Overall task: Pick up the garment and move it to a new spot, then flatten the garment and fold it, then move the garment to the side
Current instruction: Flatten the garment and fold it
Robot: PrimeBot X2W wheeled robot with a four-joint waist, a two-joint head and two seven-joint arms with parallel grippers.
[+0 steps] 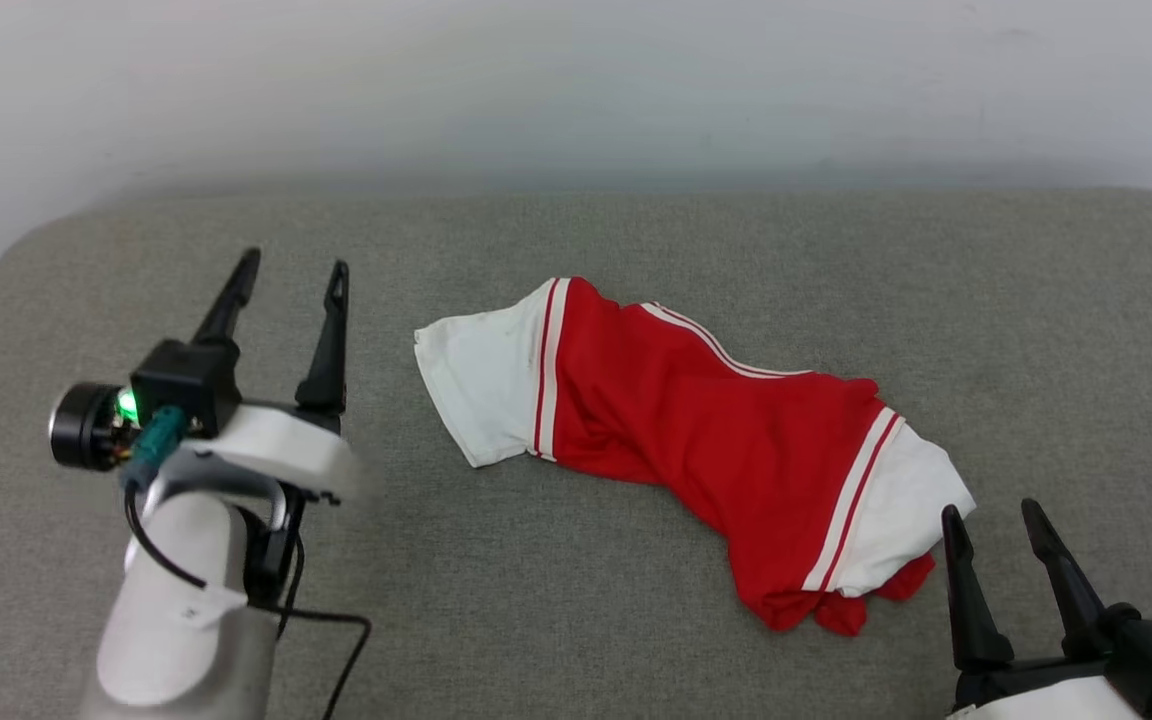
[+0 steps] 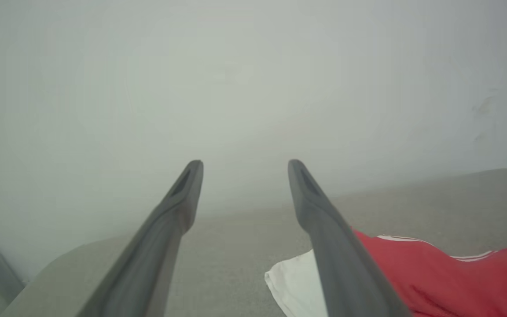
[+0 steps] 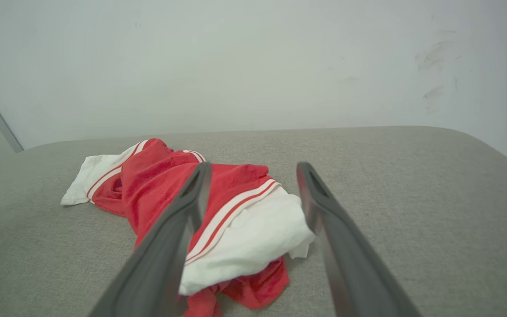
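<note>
Both claws stand wide open and empty: the left claw (image 1: 295,262) is well left of the garment (image 1: 716,420), the right claw (image 1: 991,509) just beside its near end. The garment lies crumpled mid-bench (image 1: 536,600), its long axis diagonal, one white sleeve pointing far-left, the other near-right.

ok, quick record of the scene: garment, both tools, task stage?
garment: crumpled, lying diagonally on the grey padded surface, white sleeves at both ends
left tool: open, empty, apart from the garment
right tool: open, empty, close by the garment's near end
stage: garment not yet picked up
</note>
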